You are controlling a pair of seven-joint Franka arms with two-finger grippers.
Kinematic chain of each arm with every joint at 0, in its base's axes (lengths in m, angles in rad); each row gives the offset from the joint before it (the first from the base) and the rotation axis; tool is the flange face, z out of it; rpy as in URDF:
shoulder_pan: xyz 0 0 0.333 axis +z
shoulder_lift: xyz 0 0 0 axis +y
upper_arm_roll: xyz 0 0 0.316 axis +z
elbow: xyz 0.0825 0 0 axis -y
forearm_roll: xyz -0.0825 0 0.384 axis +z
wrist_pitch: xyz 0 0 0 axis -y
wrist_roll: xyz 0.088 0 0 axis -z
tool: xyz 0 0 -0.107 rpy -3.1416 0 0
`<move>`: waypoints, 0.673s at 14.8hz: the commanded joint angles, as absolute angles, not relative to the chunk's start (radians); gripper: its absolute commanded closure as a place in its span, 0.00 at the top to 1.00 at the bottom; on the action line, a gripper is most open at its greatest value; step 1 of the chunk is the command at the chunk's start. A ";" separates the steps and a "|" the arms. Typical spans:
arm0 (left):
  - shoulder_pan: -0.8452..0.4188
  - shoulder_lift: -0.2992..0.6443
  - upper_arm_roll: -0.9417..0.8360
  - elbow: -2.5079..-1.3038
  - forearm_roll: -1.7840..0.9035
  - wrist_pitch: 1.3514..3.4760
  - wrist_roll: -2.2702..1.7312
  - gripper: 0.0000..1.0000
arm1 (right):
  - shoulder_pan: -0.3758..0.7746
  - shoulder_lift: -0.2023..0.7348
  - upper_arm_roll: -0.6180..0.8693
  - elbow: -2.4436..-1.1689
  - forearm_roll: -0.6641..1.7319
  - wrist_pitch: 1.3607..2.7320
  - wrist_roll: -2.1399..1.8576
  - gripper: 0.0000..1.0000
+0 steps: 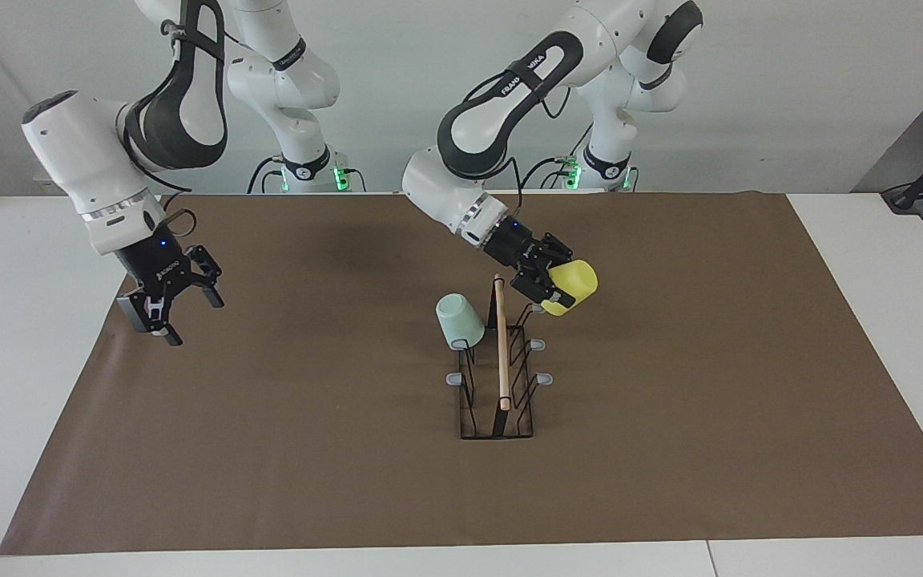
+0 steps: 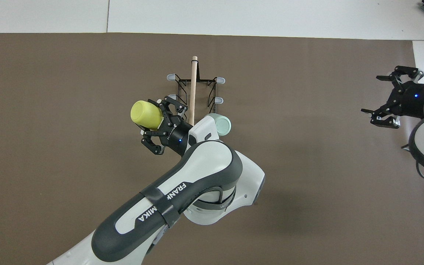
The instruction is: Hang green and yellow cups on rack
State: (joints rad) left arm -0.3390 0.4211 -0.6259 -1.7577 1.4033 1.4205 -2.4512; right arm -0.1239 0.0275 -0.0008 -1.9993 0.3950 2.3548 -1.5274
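Now left pincer [image 1: 548,290] grips yellow cup [image 1: 572,286] beside rack [image 1: 498,361]; right pincer [image 1: 175,299] open, waiting; green cup [image 1: 459,319] hung.

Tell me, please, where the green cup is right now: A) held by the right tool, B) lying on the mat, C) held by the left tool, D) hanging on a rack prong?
D: the green cup sits upended on a prong of the rack, while the left tool holds the yellow cup.
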 commanded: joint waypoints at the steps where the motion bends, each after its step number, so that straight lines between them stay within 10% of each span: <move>1: -0.356 0.429 -0.621 -1.764 1.407 1.436 -2.447 0.00 | -0.127 0.023 0.006 -1.970 0.309 2.294 -1.260 1.00; 10: -0.357 0.425 -0.626 -1.825 1.404 1.479 -2.482 0.00 | -0.064 -0.008 0.021 -1.830 -0.061 2.041 -0.323 1.00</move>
